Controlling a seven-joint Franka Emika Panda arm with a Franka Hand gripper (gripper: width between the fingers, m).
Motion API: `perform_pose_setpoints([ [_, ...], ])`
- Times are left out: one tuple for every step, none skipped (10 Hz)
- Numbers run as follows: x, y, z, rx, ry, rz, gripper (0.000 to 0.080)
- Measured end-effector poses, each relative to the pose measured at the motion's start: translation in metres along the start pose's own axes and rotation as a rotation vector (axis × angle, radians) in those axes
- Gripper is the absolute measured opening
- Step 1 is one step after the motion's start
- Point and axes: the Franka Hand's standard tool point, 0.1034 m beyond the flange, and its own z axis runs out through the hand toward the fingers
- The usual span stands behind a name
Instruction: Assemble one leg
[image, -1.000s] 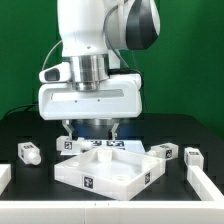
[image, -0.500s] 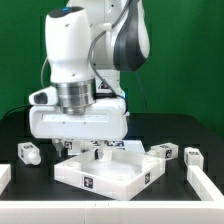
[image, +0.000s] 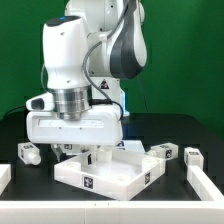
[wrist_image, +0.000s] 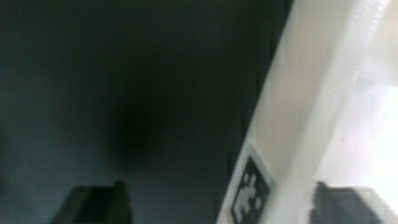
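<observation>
1. Gripper (wrist_image: 226, 205) spread wide: in the wrist view both fingertips (wrist_image: 98, 205) sit well apart, pinching nothing.
2. Between the fingertips in that view: a blurred white edge (wrist_image: 329, 100) carrying a tag (wrist_image: 249, 190), running lengthwise through the gap over the dark table. Not clear which part it belongs to, or whether either finger touches it.
3. In the exterior view, hand low over the back-left area of the square white tray part (image: 120, 178), just above its rim. Fingers mostly hidden behind the hand body and rim.
4. Leg (image: 28, 152) lying flat on the black table (image: 30, 200), at the exterior view's left, just beside the tray part's left corner, clear of the gripper.
5. Long axis of that leg running mostly front-back with a slight diagonal. Tagged faces visible; exact heading too small to tell.
6. Second leg (image: 165, 152) and third leg (image: 195, 156) lying on the table at the exterior view's right, near each other, beyond the tray part's right corner.
7. All four legs loose, the fourth behind the tray part, partly hidden by the gripper; none seated in the tray part.
</observation>
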Motion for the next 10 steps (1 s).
perform_pose_setpoints([
  [0.0, 0.0, 0.0, 0.0, 0.0, 0.0, 0.0388],
  [0.0, 0.0, 0.0, 0.0, 0.0, 0.0, 0.025],
  [0.0, 0.0, 0.0, 0.0, 0.0, 0.0, 0.0115],
  [0.001, -0.002, -0.001, 0.004, -0.016, -0.002, 0.0115],
  [0.015, -0.007, -0.008, 0.018, -0.038, -0.007, 0.0048],
  [0.03, -0.011, -0.014, 0.029, -0.033, -0.009, 0.0048],
  [0.039, -0.015, -0.015, 0.033, -0.028, -0.015, 0.0048],
  [0.045, -0.019, -0.016, 0.039, -0.033, -0.021, 0.0048],
  [0.053, -0.026, -0.017, 0.044, -0.02, -0.091, 0.0048],
  [0.055, -0.039, -0.014, 0.043, 0.001, -0.219, 0.0048],
])
